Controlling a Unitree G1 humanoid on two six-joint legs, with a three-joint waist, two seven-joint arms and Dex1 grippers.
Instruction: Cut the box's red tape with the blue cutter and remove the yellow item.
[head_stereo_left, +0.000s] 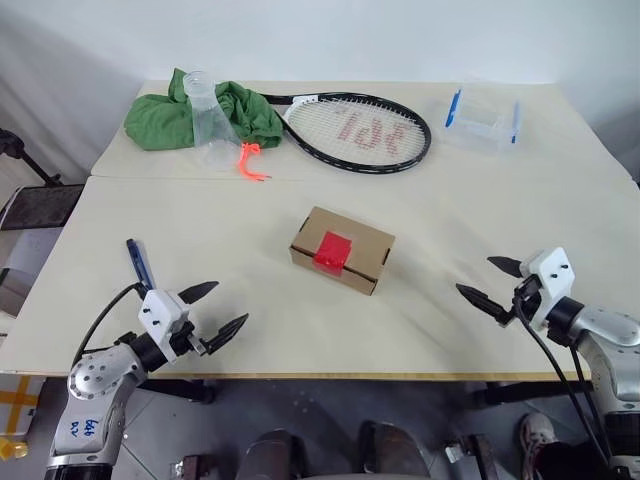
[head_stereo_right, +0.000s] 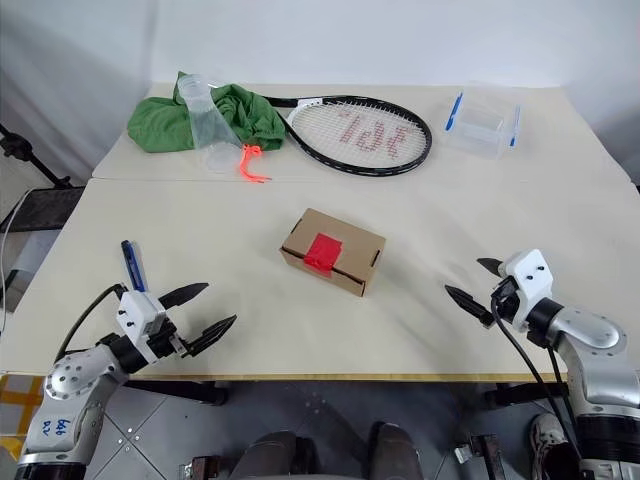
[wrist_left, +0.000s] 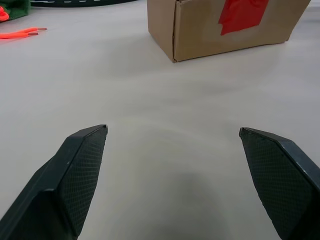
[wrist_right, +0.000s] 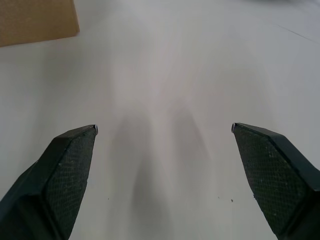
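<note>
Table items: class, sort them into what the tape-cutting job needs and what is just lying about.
Needed for the job:
- box
- red tape on the box
- blue cutter, beside the left end effector

Lying about:
- tennis racket
- green cloth
- clear cup
- orange cord
- clear container
</note>
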